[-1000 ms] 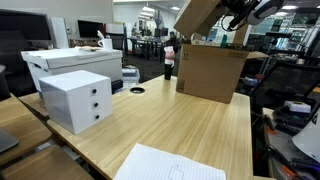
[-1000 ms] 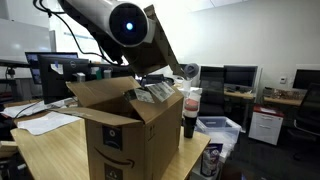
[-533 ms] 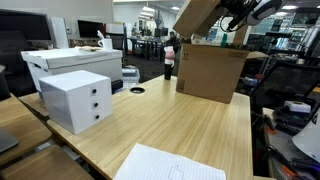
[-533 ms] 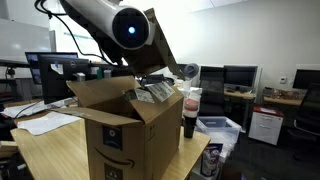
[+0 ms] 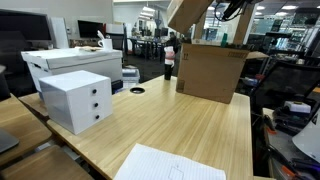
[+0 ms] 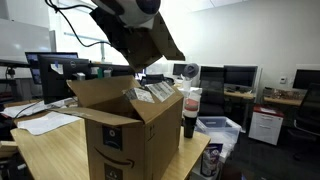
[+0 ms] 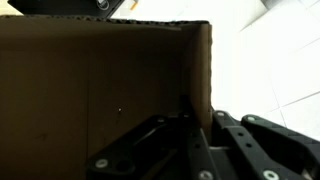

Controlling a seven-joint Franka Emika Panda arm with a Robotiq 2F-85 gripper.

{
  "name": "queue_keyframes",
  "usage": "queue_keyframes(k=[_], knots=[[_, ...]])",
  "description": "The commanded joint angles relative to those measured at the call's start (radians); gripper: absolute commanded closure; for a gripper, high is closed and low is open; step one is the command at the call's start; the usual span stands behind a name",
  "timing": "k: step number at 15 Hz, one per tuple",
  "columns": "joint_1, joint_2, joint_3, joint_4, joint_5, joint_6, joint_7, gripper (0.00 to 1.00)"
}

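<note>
A brown cardboard box stands open on the wooden table in both exterior views (image 5: 210, 72) (image 6: 112, 135). A second cardboard box (image 5: 188, 13) (image 6: 148, 38) is held up and slants above the opening. My gripper (image 7: 195, 132) is shut on the wall of that second box: the cardboard runs between the two black fingers (image 7: 232, 135). In an exterior view the gripper (image 5: 224, 8) is at the top edge of the picture, at the held box's upper end. No items show inside the box.
A white drawer unit (image 5: 75, 98) and a white lidded bin (image 5: 70, 60) sit on the table. A sheet of paper (image 5: 170, 163) lies at the near edge. A dark bottle with a red band (image 6: 190, 112) stands right beside the box. Office chairs and monitors fill the background.
The arm has moved sideways and turned, taking the held box with it; the wrist has left most of the picture at the top. The box on the table has stayed in place.
</note>
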Motion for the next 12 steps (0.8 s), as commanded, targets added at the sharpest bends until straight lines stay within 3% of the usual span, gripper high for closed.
queue_keyframes(k=[1, 6, 12], knots=[[0.055, -0.007, 0.076, 0.139, -0.104, 0.099, 0.109, 0.97], [0.164, 0.013, 0.200, 0.272, -0.272, 0.256, 0.241, 0.97], [0.290, 0.040, 0.323, 0.299, -0.591, 0.414, 0.362, 0.97]])
